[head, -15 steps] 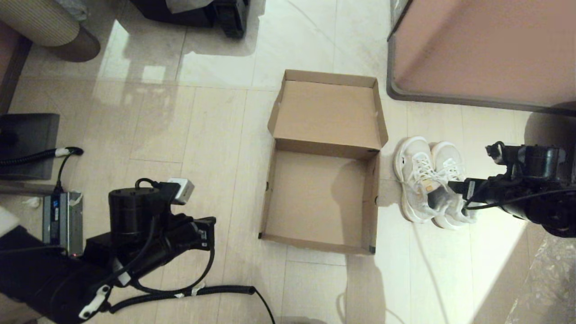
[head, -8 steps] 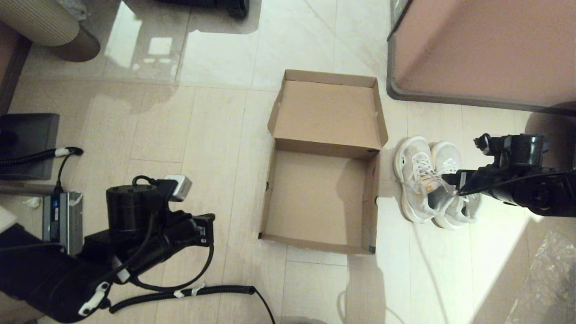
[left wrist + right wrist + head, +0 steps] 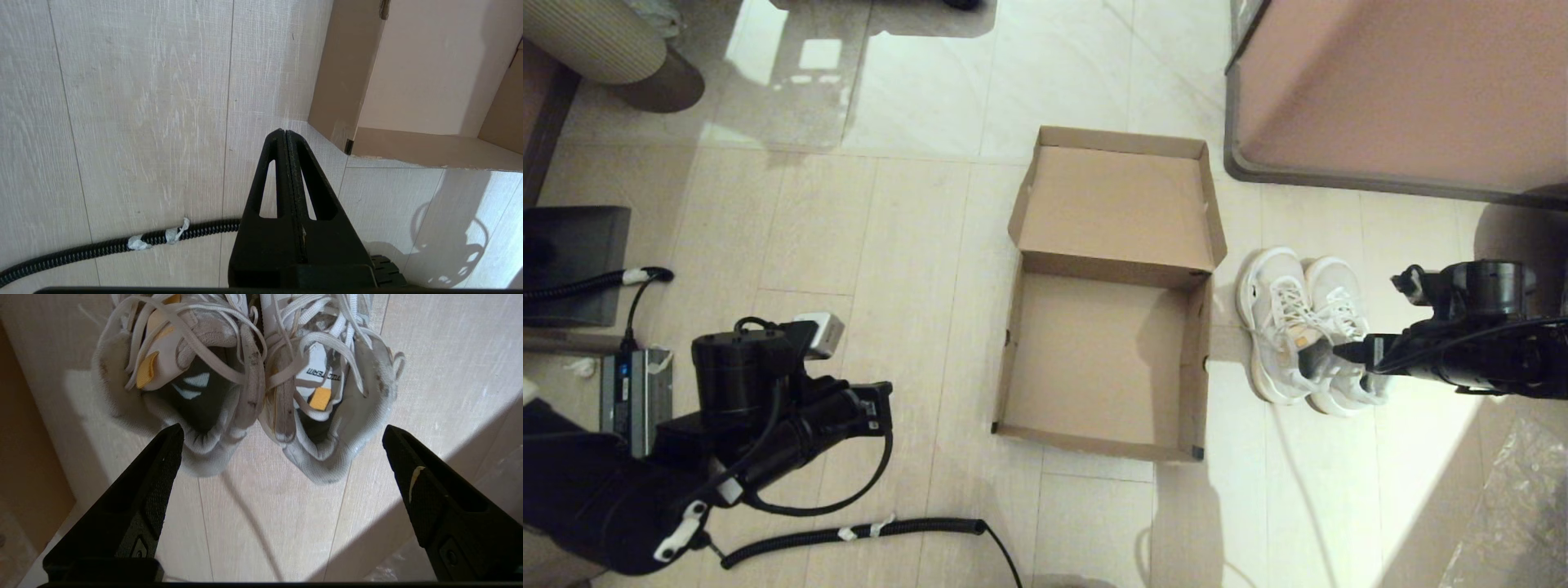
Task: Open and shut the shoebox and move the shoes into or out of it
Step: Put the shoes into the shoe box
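The brown cardboard shoebox [image 3: 1094, 359] lies open and empty on the floor in the middle, its lid [image 3: 1119, 204] folded back on the far side. The white sneakers [image 3: 1294, 314] stand side by side just right of the box, toes pointing away from me. My right gripper [image 3: 1327, 363] hangs open over their heels. In the right wrist view both heel collars [image 3: 212, 428] lie between its spread fingertips [image 3: 282, 433], and I cannot tell if they touch. My left gripper [image 3: 874, 408] is shut on nothing, low at the left, near the box's near left corner [image 3: 347, 143].
A large pinkish-brown cabinet with a grey rim [image 3: 1396, 90] stands at the back right, close to the shoes. A black coiled cable [image 3: 849, 535] runs across the floor near me. A grey device [image 3: 637, 400] and a dark block [image 3: 572, 261] sit at the left. Crinkled plastic [image 3: 1519, 506] lies at the near right.
My right gripper stayed over the heels of the shoes, only dropping and shifting a little. My left arm has drifted left, away from the box. Box and shoes have not moved.
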Robot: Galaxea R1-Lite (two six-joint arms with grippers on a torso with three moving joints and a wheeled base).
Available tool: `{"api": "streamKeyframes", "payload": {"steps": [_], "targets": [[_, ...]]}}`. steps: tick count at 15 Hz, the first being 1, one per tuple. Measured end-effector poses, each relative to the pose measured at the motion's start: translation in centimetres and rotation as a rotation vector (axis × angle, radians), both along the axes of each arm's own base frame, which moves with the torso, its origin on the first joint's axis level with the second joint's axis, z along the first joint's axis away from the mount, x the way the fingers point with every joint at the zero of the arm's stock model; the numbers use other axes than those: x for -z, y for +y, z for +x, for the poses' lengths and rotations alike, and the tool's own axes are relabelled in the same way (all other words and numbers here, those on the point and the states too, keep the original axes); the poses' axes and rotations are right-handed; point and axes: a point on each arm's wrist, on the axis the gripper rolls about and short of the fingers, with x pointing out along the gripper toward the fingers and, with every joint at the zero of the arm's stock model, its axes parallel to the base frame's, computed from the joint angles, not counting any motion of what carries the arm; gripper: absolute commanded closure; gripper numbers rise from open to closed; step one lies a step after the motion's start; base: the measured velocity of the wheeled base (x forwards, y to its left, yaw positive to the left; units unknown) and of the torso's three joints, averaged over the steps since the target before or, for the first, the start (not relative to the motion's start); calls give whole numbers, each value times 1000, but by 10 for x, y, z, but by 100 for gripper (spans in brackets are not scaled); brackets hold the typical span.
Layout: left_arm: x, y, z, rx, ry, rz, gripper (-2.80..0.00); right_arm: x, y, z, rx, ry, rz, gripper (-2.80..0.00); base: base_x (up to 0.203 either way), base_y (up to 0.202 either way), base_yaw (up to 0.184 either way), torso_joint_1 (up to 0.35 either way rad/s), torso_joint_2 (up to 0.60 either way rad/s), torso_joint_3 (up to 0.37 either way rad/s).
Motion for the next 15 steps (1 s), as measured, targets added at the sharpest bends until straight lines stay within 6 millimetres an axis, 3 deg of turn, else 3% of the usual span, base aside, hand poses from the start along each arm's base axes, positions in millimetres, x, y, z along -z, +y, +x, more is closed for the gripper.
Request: {"api": "streamKeyframes", "payload": {"steps": [6, 10, 15], "targets": [[0, 0, 0, -4, -1, 4, 0, 29, -12, 16, -7, -23, 9, -280, 0, 0, 0, 0, 0, 0], [-1, 1, 1, -5, -5, 2, 0, 38, -11, 21, -13, -8, 14, -280, 0, 0, 0, 0, 0, 0], [-4, 1, 1, -6, -15, -3, 0, 43, -9, 43, -26, -28, 12, -280, 0, 0, 0, 0, 0, 0]]}}
